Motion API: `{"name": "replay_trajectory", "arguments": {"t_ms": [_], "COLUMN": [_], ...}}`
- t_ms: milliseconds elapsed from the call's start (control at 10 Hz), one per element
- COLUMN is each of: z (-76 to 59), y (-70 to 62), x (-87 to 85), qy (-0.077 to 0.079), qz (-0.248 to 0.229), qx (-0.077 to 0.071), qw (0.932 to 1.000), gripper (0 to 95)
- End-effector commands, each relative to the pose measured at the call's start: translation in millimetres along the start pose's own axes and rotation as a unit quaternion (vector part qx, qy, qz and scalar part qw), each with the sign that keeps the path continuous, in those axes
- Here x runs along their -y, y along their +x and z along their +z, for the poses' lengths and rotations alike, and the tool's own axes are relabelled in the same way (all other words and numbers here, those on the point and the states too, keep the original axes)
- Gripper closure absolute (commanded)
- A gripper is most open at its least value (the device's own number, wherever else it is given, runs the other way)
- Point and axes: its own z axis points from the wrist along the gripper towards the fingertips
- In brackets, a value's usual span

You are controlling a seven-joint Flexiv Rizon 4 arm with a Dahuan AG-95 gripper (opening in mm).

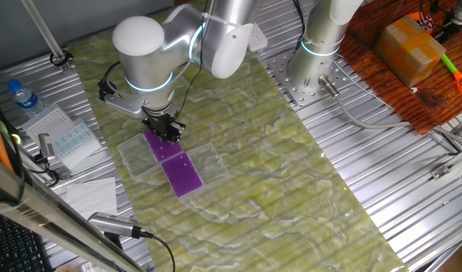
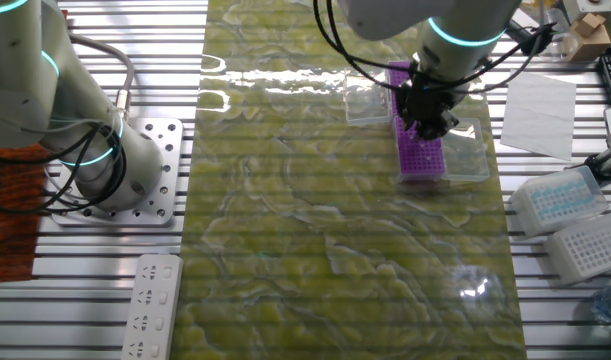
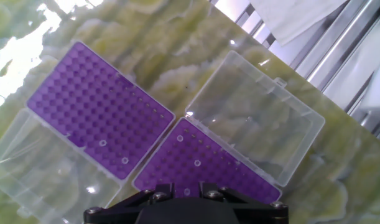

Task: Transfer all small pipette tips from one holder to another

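Above the two purple holders (image 3: 101,112), our hand (image 1: 165,128) is hovering close over the tabletop (image 1: 291,174); its fingers are parted only a little and nothing is held. We are seeing small pipette tips (image 3: 103,144) as pale dots sitting in both purple plates, clear lids (image 3: 255,115) lying open beside them.

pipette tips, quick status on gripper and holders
Gripper low over the two purple holders, jaws slightly open and empty. A few small pipette tips sit in both plates. Clear lids open, nothing blocking.
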Motion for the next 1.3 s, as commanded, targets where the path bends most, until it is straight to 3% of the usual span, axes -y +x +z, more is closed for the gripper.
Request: {"name": "replay_trajectory", "arguments": {"t_ms": [100, 200, 300, 1300], "z": [1.6, 1.9, 2.9, 2.9], "y": [-0.6, -0.6, -0.7, -0.7], "x": [-0.1, -0.1, -0.3, -0.3], "qy": [0.000, 0.000, 0.001, 0.001], "qz": [-0.003, -0.003, -0.004, -0.004], "qx": [0.003, 0.003, 0.004, 0.004], "qw": [1.0000, 1.0000, 1.0000, 1.0000], "gripper": [76.0, 76.0, 95.0, 95.0]}}
